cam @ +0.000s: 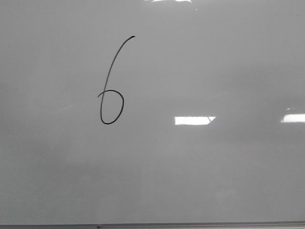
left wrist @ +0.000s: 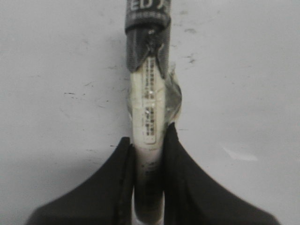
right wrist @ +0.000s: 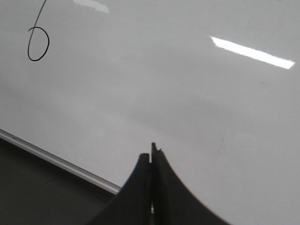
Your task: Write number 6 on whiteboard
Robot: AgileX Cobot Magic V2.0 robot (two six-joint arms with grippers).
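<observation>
The number 6 (cam: pixel 112 107) is a thin black line on the whiteboard (cam: pixel 214 62), left of its middle, with a long slanted stem and a small oval loop. Its loop also shows in the right wrist view (right wrist: pixel 38 44). No gripper shows in the front view. My left gripper (left wrist: pixel 149 140) is shut on a white marker (left wrist: pixel 147 108) with a black cap end, held over a scuffed pale surface (left wrist: pixel 243 93). My right gripper (right wrist: pixel 151 157) is shut and empty, above the whiteboard (right wrist: pixel 197 103) near its frame edge.
A thin grey frame edge (cam: pixel 190 224) runs along the near side of the board, also in the right wrist view (right wrist: pixel 56 159), with a dark surface (right wrist: pixel 37 192) beyond it. Bright rectangular glare patches (cam: pixel 193 120) lie on the board.
</observation>
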